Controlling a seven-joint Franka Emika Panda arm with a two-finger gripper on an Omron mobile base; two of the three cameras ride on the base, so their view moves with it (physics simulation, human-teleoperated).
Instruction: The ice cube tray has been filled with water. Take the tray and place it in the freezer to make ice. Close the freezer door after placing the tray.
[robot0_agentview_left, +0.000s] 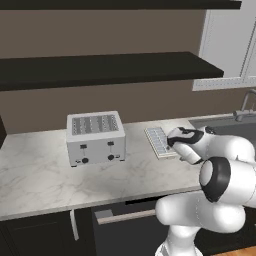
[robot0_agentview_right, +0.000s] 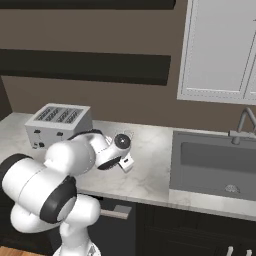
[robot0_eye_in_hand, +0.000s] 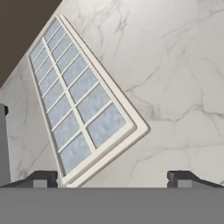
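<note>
Tool (robot0_eye_in_hand: 112, 179) fingers stand wide apart and grip nothing — it hovers just above the near end of the tray (robot0_eye_in_hand: 74, 100), one dark fingertip (robot0_eye_in_hand: 43, 178) by the tray's near corner, the other over bare marble. Seen from the left base camera, the tray (robot0_agentview_left: 159, 140) lies flat on the table (robot0_agentview_left: 45, 175), partly hidden by the white wrist. Left of it, apart, stands the toaster (robot0_agentview_left: 95, 137). Right of the arm, the sink (robot0_agentview_right: 215, 162) is set into the table — a faucet (robot0_agentview_right: 245, 122) behind it.
</note>
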